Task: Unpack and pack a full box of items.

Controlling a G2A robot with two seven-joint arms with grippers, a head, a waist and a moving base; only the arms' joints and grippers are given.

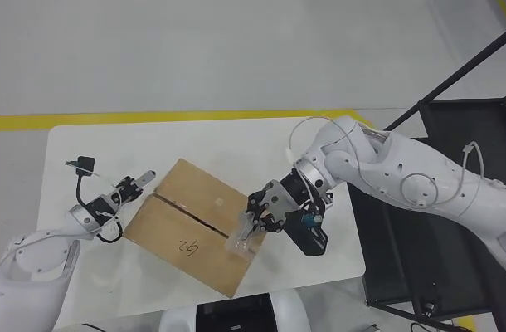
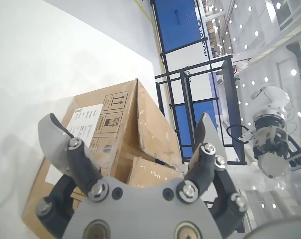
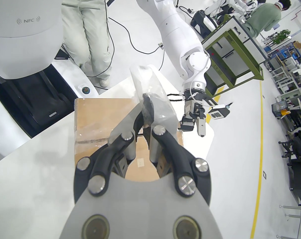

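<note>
A closed brown cardboard box (image 1: 195,220) lies at an angle in the middle of the white table (image 1: 236,145), its top flaps meeting in a seam. My right gripper (image 1: 255,222) hovers over the box's right end, shut on a crumpled piece of clear plastic film (image 3: 154,93) that rises from the box top (image 3: 100,115). My left gripper (image 1: 137,183) is open at the box's left corner, its fingers (image 2: 53,130) spread on either side of the upper edge of the box (image 2: 145,115) with nothing between them.
A black metal frame cart (image 1: 469,199) stands just off the table's right side. A yellow floor line (image 1: 195,119) runs behind the far table edge. Bare tabletop lies behind the box and at its far left.
</note>
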